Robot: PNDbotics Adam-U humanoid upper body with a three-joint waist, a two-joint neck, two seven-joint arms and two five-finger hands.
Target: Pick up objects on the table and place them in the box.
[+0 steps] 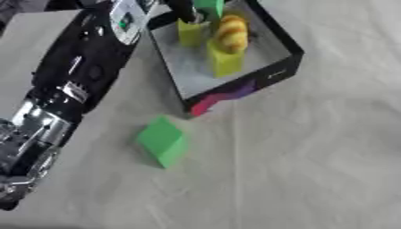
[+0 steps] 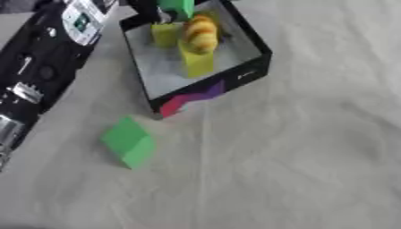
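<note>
Left eye view, item one: a green piece [image 1: 210, 5] held over the far end of the box [image 1: 286, 44], at the top edge of the view, gripped by your left hand [image 1: 188, 12], whose dark fingers are curled down onto it; only its lower part shows, so you cannot read its long axis or which way it points. The step in hand appears to be the release into the box: bring the piece down over bare floor before letting go, since the far end is crowded and a drop from height could knock the upright pieces over. Item two, contents of the box: a yellow block [image 1: 189, 32] standing just under the hand, a second, taller yellow block [image 1: 225, 60] upright nearer the middle, and a rounded yellow-and-orange object [image 1: 232, 33] resting on the taller one. The near left part of the grey floor is bare, and you would do better to aim there. Item three: a green block [image 1: 163, 142] on the table [image 1: 313, 156], apart from the box's near corner, tilted on the cloth with its long axis running from upper left to lower right and one slanted face turned up; it is likely the next pick. Item four: your left arm [image 1: 74, 80], black with silver joints, crossing the left side. Your right hand shows in neither view.
</note>
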